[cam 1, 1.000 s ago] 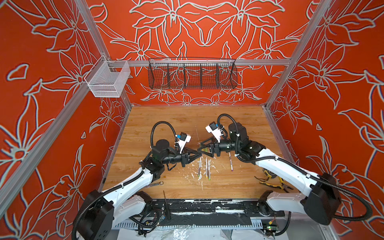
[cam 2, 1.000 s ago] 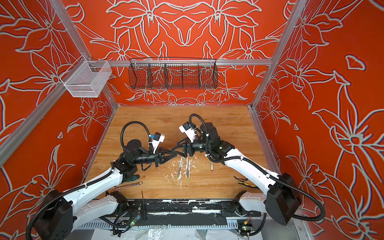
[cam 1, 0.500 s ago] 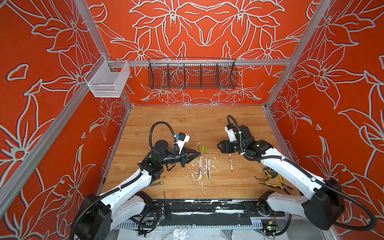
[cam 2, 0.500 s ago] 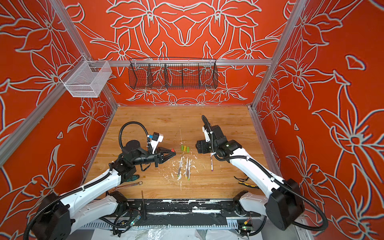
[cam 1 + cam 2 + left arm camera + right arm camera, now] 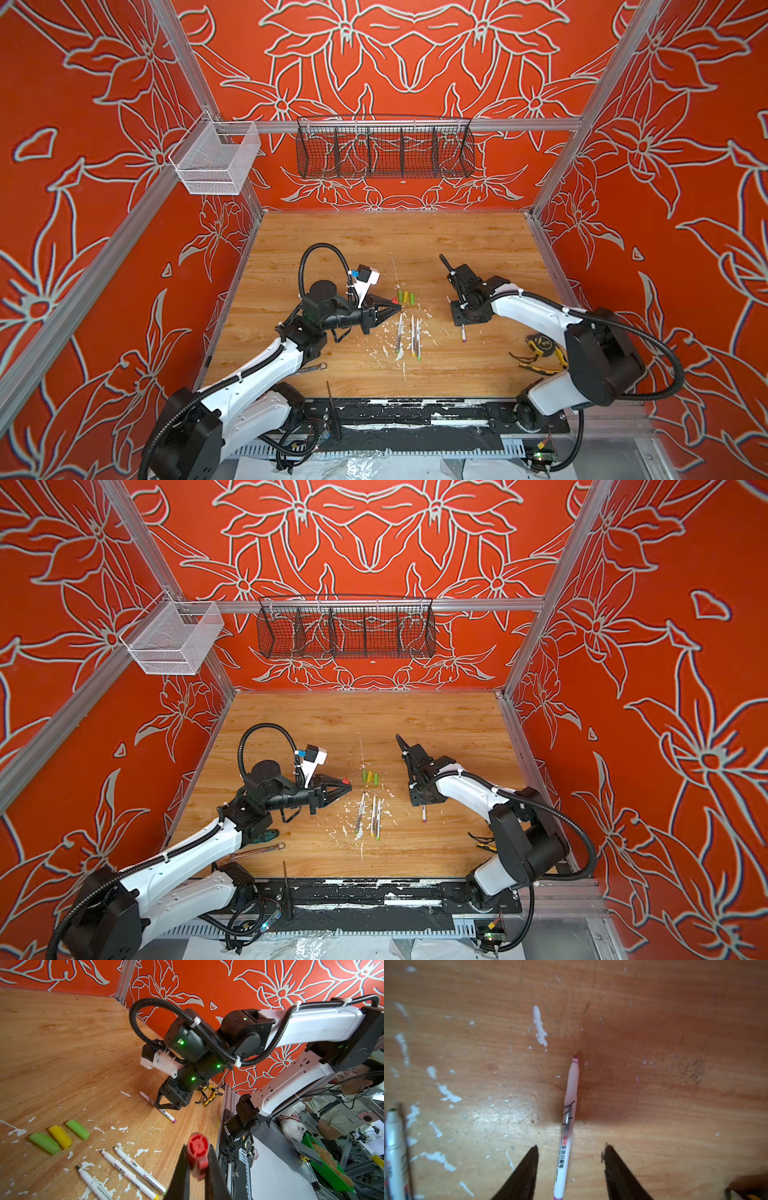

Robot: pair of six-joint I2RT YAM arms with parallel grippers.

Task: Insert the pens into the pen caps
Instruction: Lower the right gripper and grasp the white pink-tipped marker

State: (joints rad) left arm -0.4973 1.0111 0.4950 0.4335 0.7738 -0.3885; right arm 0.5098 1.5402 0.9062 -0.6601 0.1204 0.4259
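Observation:
My left gripper (image 5: 197, 1167) is shut on a red pen cap (image 5: 197, 1153), held above the table with its end facing the camera; in both top views the cap (image 5: 395, 299) (image 5: 345, 780) shows at the fingertips. Two green pen caps (image 5: 44, 1143) (image 5: 78, 1129) and a yellow one (image 5: 60, 1137) lie side by side on the wood. Three pens (image 5: 412, 334) (image 5: 373, 814) lie parallel just in front of them. A fourth pen (image 5: 569, 1118) (image 5: 463, 333) lies alone to the right. My right gripper (image 5: 571, 1151) points down over it, open, with a finger on either side and clear of the barrel.
A yellow tape measure (image 5: 540, 344) and pliers (image 5: 536, 368) lie at the front right. A wrench (image 5: 257, 851) and a green-handled screwdriver (image 5: 268, 835) lie front left, partly under the left arm. White flecks mark the wooden table (image 5: 374, 249). A black wire basket (image 5: 384, 147) hangs on the back wall.
My right gripper left the left gripper at the table's middle, swung right and dropped over the lone pen, its jaws narrowing. The left gripper kept the red cap and drew back slightly.

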